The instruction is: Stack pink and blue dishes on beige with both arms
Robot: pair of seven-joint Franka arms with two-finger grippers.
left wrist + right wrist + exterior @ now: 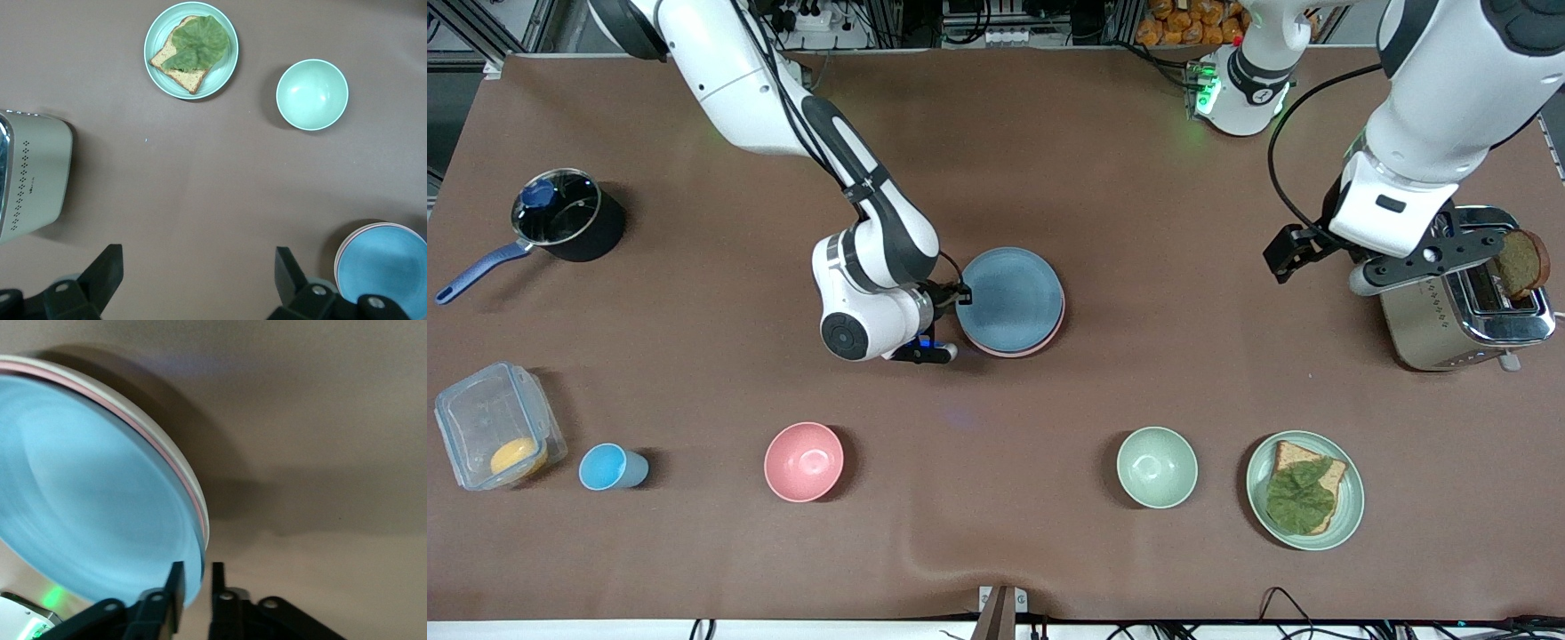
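Mid-table, the blue plate tops the pink plate and beige plate. At the stack's 9 o'clock, the right gripper releases the blue rim. The left gripper hangs open, waiting beside the toaster.

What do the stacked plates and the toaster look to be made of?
The blue plate, pink plate and beige plate look like matte plastic or wheat-straw composite: flat pastel colour, soft sheen, no glaze glare; ceramic can't be ruled out. The toaster looks like brushed and polished metal, with mirror-like reflections on its top.
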